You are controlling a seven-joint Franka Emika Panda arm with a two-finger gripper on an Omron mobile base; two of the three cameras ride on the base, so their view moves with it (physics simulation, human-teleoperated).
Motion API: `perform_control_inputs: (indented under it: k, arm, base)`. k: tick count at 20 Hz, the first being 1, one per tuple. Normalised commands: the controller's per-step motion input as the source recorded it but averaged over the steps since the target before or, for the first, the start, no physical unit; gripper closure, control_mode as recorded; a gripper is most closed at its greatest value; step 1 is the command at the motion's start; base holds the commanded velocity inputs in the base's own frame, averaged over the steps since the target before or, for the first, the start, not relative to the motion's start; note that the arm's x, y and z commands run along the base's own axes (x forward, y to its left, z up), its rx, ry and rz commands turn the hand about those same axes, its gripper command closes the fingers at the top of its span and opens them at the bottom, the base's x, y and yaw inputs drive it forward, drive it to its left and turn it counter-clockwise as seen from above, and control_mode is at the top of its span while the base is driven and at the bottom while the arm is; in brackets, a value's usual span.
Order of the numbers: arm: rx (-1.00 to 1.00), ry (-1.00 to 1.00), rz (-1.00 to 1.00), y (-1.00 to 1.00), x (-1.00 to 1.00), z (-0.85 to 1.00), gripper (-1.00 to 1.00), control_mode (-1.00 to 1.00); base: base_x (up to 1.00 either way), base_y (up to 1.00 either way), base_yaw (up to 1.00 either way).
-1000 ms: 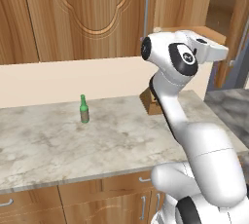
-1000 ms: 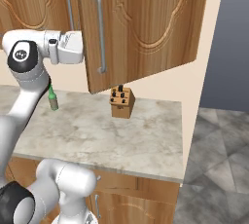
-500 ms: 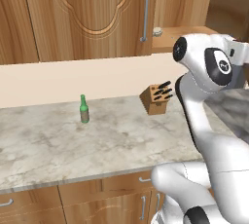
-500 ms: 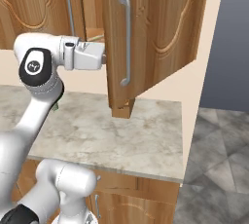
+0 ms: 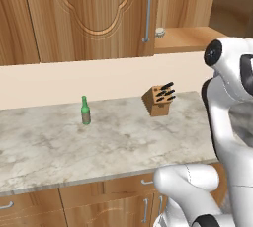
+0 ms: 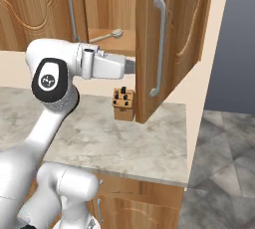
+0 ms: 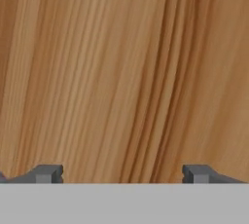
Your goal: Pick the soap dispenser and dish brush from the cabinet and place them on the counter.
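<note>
Since the earlier frames the right cabinet door [image 6: 162, 44] has swung wide open and the arm has swung right with it; the knife block [image 5: 159, 100], partly hidden behind the arm at first in the left base view, is now in plain sight.

Hand [image 7: 121, 173]: fingers spread wide, empty, facing bare wood grain at close range in the hand view. In the right base view the forearm reaches level toward the inner face of the open door, the hand's tip hidden behind the door edge.

Cabinet [image 5: 94, 18]: left door shut, with carved panel and silver bar handle. Right bay open, inner wooden shelf exposed. Brush [image 6: 107, 36] lies flat on the shelf, round head toward the open door, handle pointing left. In the left base view only its pale head [image 5: 160, 32] peeks out beside the shut door. Soap dispenser: cannot be made out.

Bench [image 5: 59, 147]: beige-grey marbled stone, light edge, wooden drawers below. Green bottle [image 5: 85, 111] stands upright near the back wall, well apart from the knife block to its right. Block sits tilted, dark handles up.

Room: cream backsplash; grey tiled floor to the right past the bench end [image 6: 219, 163].
</note>
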Motion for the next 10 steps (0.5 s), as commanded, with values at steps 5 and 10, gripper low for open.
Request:
perform_control_inputs:
  k: [5, 10]
  arm:
    - [0.03, 0.00, -0.01, -0.56, -0.29, 0.00, -1.00, -1.00]
    - [0.07, -0.01, -0.03, -0.69, -0.05, -0.01, -1.00, -1.00]
  base:
    - [0.00, 0.00, 0.00]
    - [0.00, 0.00, 0.00]
